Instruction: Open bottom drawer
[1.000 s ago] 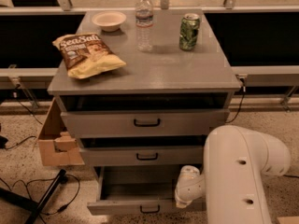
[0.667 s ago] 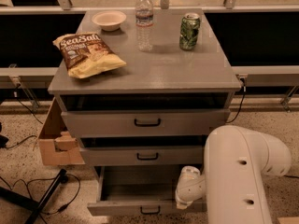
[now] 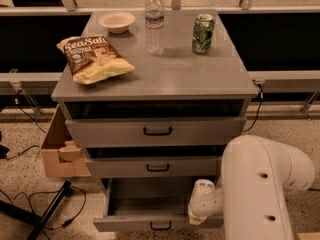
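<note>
Most of the gripper (image 3: pixel 200 210) at the bottom drawer (image 3: pixel 135 223) shows beside its arm (image 3: pixel 260 184).

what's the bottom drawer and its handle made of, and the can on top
The bottom drawer looks like grey-painted wood, with a flat matte front. Its handle: small dark bar, probably metal. The can: likely aluminium, green, shiny rim. The gripper sits at the drawer's right end.

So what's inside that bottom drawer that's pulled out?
The bottom drawer shows a bare grey floor, nothing on the visible part. Its right end is covered by the white arm and the tool there, and its back lies hidden under the middle drawer.
</note>
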Robot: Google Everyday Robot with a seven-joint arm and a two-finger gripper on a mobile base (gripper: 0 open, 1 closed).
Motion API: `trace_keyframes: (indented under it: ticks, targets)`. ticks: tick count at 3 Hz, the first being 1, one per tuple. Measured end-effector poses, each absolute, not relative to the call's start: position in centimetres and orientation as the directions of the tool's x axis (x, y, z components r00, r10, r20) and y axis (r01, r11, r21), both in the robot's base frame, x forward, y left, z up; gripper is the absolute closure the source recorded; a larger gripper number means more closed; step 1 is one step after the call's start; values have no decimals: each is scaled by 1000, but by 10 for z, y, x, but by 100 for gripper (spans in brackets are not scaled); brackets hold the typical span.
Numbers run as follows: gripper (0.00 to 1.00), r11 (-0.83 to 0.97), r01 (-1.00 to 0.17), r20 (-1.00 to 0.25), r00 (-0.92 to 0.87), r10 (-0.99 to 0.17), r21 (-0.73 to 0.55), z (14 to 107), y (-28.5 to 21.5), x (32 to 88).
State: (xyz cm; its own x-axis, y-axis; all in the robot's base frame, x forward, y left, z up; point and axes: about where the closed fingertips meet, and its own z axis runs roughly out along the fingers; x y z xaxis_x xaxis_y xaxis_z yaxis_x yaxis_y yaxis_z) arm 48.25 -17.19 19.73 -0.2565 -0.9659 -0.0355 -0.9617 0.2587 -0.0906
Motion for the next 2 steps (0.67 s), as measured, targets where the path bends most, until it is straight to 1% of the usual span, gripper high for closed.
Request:
trace_keyframes:
  ticks: [1,2]
  targets:
    - [51,258,-962,-35,-256,-966,-87,196,-172,481]
    - [28,258,-962,-34,-256,-966,-85,195,-172,480]
